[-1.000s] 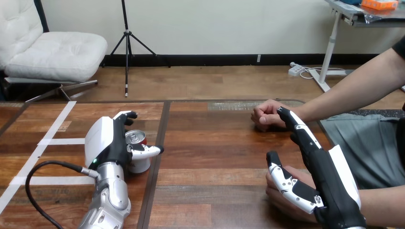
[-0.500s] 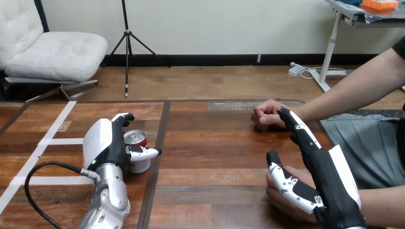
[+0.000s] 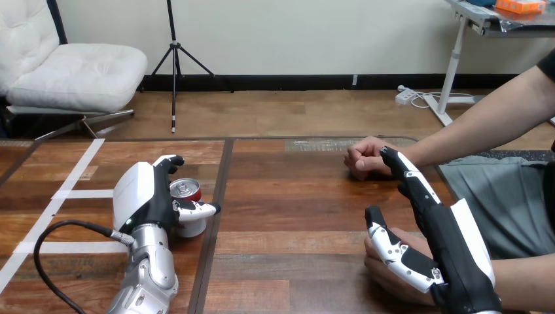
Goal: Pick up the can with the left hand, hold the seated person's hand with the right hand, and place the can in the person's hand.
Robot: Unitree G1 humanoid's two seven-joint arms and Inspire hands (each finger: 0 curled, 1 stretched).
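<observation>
One can [image 3: 186, 190], upright, long axis vertical, mouth up, at the table's [image 3: 294, 216] 9 o'clock; left hand [image 3: 141, 196] curled round it; right hand [image 3: 445, 242] spread, fingers straight, over the person's lower hand [image 3: 383, 271] at 4 o'clock; the person's second hand [image 3: 364, 157], fisted, at 2 o'clock.

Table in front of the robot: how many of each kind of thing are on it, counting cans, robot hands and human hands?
Robot hands: 2, the left hand and the right hand.
Cans: 1, the can, with the left hand curled round it.
Human hands: 2, the person's far hand, a fist, and the person's near hand, under the right hand.
Total: 5.
</observation>
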